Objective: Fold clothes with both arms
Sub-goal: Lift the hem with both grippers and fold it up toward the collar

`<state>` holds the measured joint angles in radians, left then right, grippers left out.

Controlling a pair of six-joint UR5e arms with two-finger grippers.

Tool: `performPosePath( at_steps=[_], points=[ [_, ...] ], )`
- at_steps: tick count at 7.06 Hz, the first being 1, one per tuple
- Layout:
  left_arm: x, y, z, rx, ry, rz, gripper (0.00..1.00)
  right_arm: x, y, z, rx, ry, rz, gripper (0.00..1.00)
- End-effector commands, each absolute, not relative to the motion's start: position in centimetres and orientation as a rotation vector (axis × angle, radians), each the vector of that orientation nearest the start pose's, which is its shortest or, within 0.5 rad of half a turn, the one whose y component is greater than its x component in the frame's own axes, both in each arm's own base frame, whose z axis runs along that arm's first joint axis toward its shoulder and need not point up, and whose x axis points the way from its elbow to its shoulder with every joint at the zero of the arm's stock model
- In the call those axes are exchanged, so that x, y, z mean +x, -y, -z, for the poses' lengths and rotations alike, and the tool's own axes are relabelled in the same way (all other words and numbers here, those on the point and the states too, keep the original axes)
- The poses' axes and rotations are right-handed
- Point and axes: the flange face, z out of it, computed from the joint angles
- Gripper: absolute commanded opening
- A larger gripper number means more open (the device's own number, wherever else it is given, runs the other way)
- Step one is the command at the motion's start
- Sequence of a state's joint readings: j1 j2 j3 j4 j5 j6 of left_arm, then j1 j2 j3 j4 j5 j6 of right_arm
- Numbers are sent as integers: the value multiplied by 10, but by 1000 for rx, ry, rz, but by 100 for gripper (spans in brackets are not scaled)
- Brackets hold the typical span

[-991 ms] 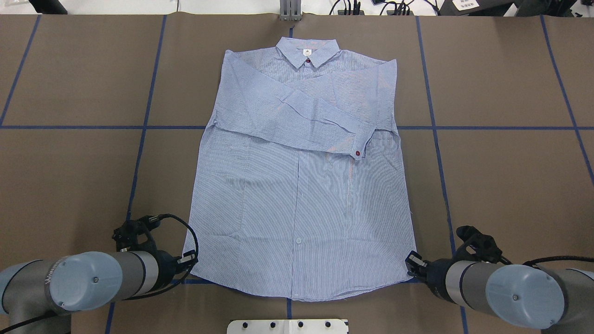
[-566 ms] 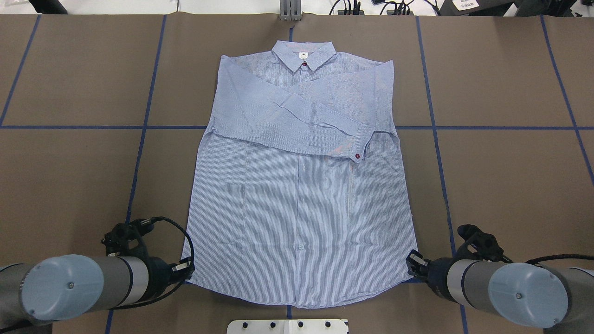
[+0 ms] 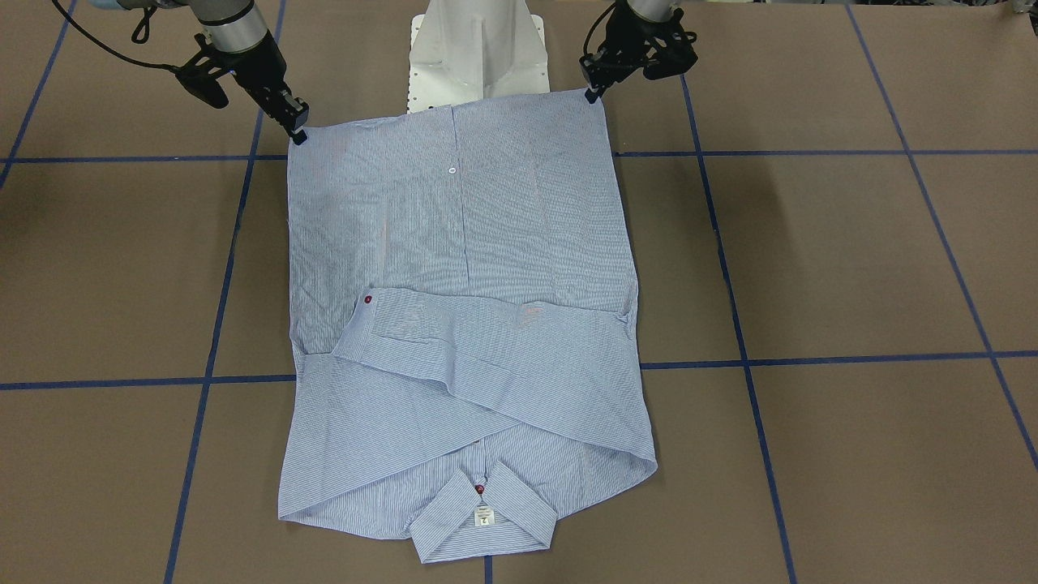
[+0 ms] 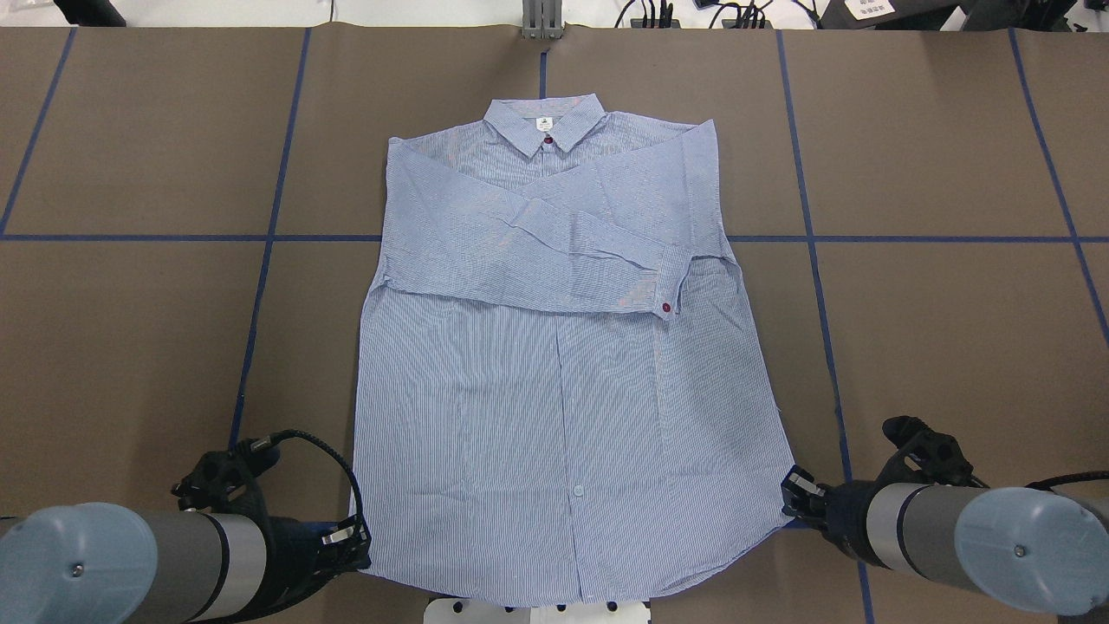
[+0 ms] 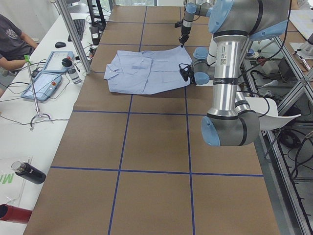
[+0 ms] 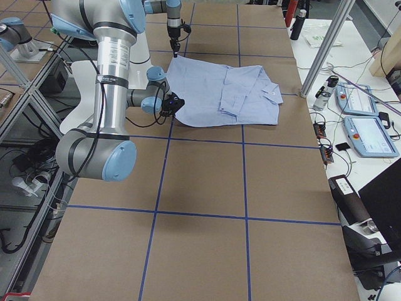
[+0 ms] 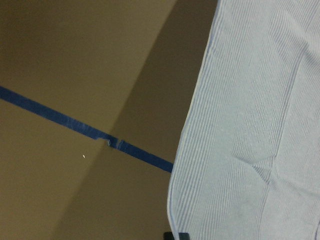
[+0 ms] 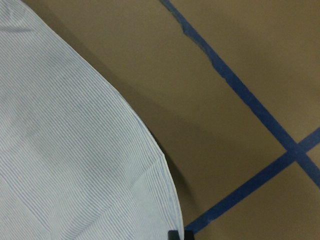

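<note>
Front-facing camera first. The shirt lies front-up on the counter, with the collar towards the operators' side and the hem end lifted off it towards the robot's white base. Both sleeves are folded in across the chest, and the upper sleeve ends in a cuff with a red button. The left hand is at one hem corner and the right hand at the other. As far as I can read it, each has its fingers together on the cloth.

Overhead, the middle of the hem laps over the near edge of the base. Each hand meets the shirt right at a bottom corner, and the body between them lies smooth (no bunching that I can see).

From the side cameras the shirt's hem end is held up off the counter at the robot's side. The hands are too small there for me to judge.

On the left wrist camera the hem corner runs down into the fingertip at the bottom edge of the frame, so I take that hand as clamped on the fabric. The right wrist camera shows the same with the rounded corner.

My reading of progress is that the sleeve folds are done and the corners are gripped. The body folds are all left to do: the hem has to go up towards the collar, and the sides have not been brought in.
</note>
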<state>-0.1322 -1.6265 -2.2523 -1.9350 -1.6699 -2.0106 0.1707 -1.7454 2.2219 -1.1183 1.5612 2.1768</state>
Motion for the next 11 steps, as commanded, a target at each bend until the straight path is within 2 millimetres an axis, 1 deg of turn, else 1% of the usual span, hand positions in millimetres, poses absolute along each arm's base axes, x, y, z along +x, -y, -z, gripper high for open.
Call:
performPosePath(
  at_steps=[1,2,3,4,5,6,7,8,9,10,11],
  points=[
    [403,198,-259,-251,-1114,465,0,-376,240,-352,-254,991,-762,0],
    [393,211,-251,-234,-1140,454,0,-367,274,-348,-297,1001,-769,0],
    [378,249,-247,-136,-1162,449,0,-363,318,-336,-273,1041,-749,0],
    [372,298,-248,-31,-1159,417,0,-367,359,-336,-272,1037,-776,0],
    [379,342,-274,-7,-1105,451,0,-374,404,-324,-238,1021,-798,0],
    [386,389,-263,35,-1108,471,0,-368,441,-313,-207,966,-747,0],
    [390,426,-268,54,-1093,514,0,-344,471,-300,-177,932,-728,0],
    [380,458,-263,81,-1090,551,0,-333,501,-301,-142,893,-715,0],
    [365,481,-266,99,-1079,566,0,-338,533,-313,-120,859,-708,0],
    [361,506,-266,110,-1068,591,0,-346,562,-325,-108,822,-697,0],
    [367,532,-262,120,-1065,614,0,-344,596,-321,-99,809,-724,0]
  ],
)
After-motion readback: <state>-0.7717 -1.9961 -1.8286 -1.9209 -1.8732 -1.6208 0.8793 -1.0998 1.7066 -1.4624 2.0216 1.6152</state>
